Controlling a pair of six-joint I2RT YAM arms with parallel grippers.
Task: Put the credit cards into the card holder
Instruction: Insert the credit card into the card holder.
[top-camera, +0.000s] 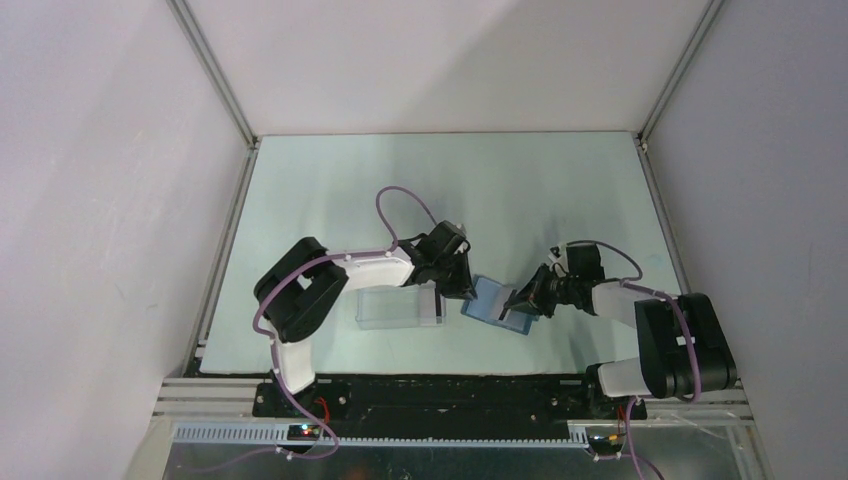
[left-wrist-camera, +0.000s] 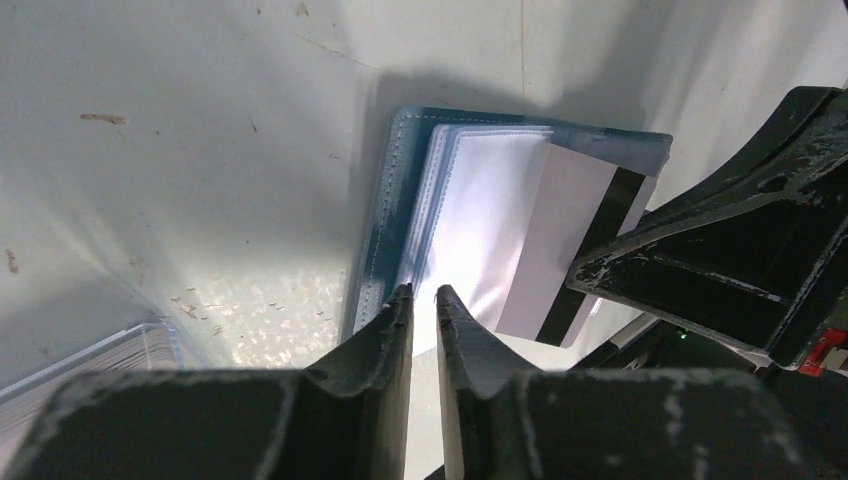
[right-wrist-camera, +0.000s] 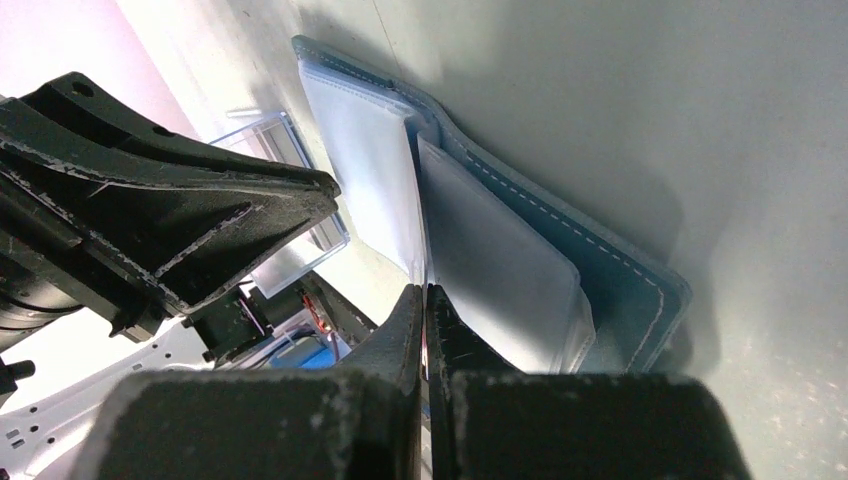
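The teal card holder (top-camera: 492, 298) lies open on the table between my two arms, its clear sleeves facing up (left-wrist-camera: 480, 200). My right gripper (right-wrist-camera: 421, 295) is shut on a credit card (left-wrist-camera: 565, 245), whitish with a black stripe. The card's far end sits among the sleeves at the holder's fold (right-wrist-camera: 600, 270). In the right wrist view the card shows only edge-on. My left gripper (left-wrist-camera: 422, 298) is at the holder's near edge. Its jaws stand a narrow gap apart, and the sleeve edge runs into that gap.
A clear plastic box (top-camera: 398, 308) stands just left of the card holder, under my left forearm; its corner shows in both wrist views (left-wrist-camera: 120, 350) (right-wrist-camera: 270, 140). My two grippers (top-camera: 465, 295) (top-camera: 518, 300) are close together over the holder. White walls enclose the table.
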